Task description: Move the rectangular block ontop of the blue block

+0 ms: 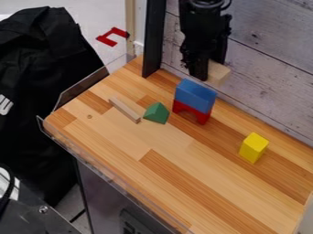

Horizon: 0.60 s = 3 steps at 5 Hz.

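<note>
My gripper [207, 68] hangs at the top of the view, in front of the grey plank wall, shut on a light wooden rectangular block [218, 73]. That block is held in the air, above and slightly right of the blue block [195, 94], and apart from it. The blue block rests on top of a red arch block [192, 112], which stands on the wooden table. The gripper hides part of the held block.
A thin wooden stick [125, 109] and a green triangular block [156, 113] lie left of the red arch. A yellow block [254, 147] stands to the right. A clear low barrier edges the table [183, 169]; the plank wall [275, 68] rises behind.
</note>
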{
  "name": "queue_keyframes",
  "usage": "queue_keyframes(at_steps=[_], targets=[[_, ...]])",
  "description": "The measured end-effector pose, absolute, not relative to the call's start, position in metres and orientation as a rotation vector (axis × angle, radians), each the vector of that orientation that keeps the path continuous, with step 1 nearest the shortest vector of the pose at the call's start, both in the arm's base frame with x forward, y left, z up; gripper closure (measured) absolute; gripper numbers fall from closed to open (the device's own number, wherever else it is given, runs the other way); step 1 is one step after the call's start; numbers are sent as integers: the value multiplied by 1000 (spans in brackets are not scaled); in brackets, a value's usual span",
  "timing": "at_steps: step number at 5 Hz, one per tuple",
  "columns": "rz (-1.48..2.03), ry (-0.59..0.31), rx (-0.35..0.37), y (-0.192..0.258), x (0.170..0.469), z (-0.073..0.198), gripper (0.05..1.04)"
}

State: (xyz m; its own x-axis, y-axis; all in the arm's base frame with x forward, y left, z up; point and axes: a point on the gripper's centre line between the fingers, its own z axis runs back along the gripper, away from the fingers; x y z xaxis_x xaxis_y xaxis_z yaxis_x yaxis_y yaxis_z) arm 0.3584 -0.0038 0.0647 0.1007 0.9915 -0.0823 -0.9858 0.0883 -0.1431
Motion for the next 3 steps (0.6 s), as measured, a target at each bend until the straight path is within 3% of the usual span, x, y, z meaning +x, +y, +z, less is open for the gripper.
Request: queue_keyframes(at_steps=[3], targets=[[1474, 35, -142, 7, 370, 40, 540]])
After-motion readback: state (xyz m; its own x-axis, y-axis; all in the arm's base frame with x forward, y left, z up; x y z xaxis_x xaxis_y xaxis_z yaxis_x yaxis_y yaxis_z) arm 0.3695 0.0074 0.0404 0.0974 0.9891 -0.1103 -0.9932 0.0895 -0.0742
